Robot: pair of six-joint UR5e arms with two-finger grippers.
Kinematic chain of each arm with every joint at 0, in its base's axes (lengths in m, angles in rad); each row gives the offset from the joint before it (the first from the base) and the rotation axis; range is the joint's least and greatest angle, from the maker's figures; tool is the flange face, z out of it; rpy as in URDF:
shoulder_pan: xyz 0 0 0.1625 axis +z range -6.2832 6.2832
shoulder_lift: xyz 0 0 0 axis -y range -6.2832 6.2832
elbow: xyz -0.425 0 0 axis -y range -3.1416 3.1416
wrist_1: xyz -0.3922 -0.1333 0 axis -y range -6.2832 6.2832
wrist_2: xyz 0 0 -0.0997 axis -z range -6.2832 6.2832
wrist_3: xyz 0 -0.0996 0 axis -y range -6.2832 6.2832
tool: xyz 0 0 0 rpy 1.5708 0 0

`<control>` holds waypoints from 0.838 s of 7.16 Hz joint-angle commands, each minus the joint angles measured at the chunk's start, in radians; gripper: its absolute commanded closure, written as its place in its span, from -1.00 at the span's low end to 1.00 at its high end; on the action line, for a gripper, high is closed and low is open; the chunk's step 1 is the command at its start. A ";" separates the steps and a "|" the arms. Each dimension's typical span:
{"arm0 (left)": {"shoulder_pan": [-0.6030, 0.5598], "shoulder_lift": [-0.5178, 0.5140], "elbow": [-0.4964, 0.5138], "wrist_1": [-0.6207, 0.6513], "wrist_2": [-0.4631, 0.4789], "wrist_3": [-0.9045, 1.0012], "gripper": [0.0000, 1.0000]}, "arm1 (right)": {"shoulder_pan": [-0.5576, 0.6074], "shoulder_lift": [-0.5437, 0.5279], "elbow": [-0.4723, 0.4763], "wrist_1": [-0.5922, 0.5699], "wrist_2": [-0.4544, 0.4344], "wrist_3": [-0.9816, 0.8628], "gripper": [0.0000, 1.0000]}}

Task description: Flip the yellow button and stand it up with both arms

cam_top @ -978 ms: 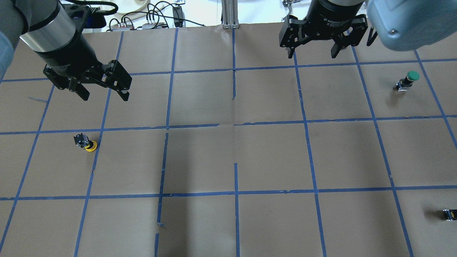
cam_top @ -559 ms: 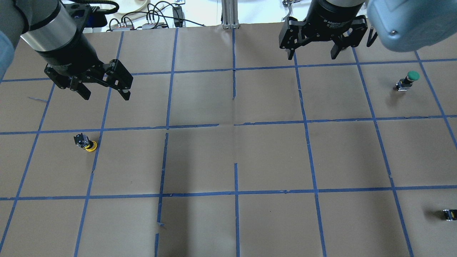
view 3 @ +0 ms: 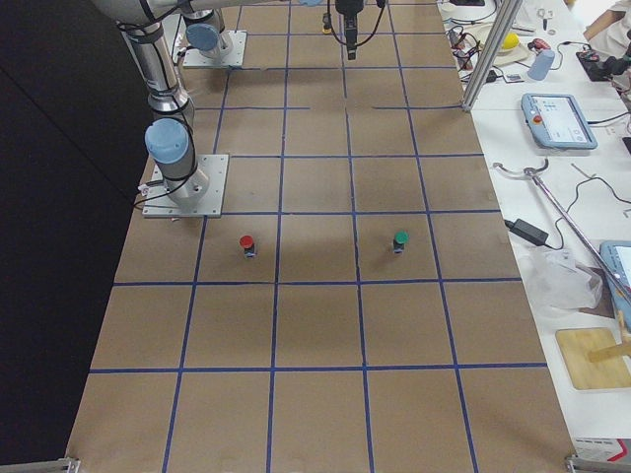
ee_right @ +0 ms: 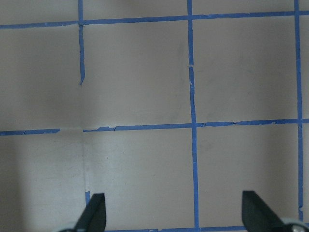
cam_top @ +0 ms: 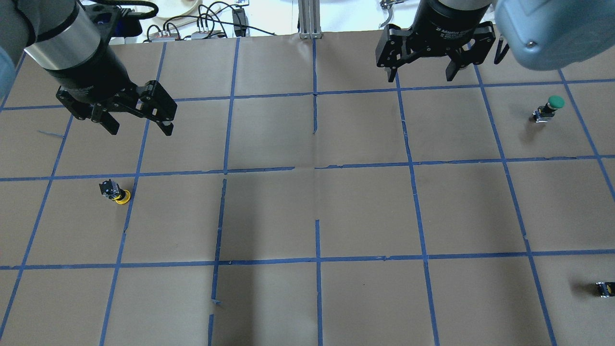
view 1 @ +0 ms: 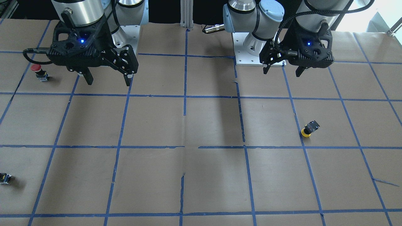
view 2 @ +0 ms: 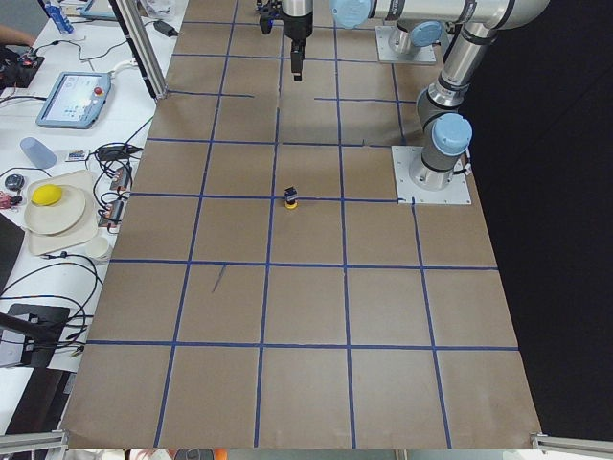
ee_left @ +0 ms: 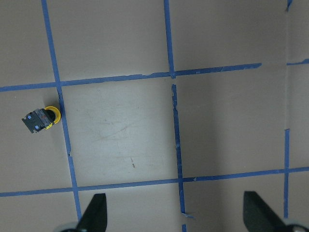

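Observation:
The yellow button (cam_top: 115, 192) rests on the brown paper with its yellow cap down and its black body up, leaning. It also shows in the front view (view 1: 309, 128), the left side view (view 2: 290, 198) and the left wrist view (ee_left: 41, 119). My left gripper (cam_top: 140, 129) (view 1: 281, 72) hangs open and empty well above the table, apart from the button. In the left wrist view the button lies far left of the left gripper (ee_left: 175, 215). My right gripper (cam_top: 420, 74) (view 1: 108, 82) (ee_right: 175, 215) is open and empty, high over bare paper.
A green-capped button (cam_top: 550, 108) (view 3: 399, 239) and a red-capped button (view 1: 39, 71) (view 3: 246, 243) stand on the robot's right half. A dark switch body (cam_top: 604, 288) is cut by the overhead view's edge, another dark switch body (view 1: 4, 178) by the front view's. Blue tape lines grid the paper.
Both grippers have shifted only very slightly and stay open. The yellow button has not moved.

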 commanded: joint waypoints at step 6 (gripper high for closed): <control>0.000 -0.022 -0.004 0.006 0.005 0.002 -1.00 | 0.022 -0.030 0.006 -0.012 0.052 -0.005 -1.00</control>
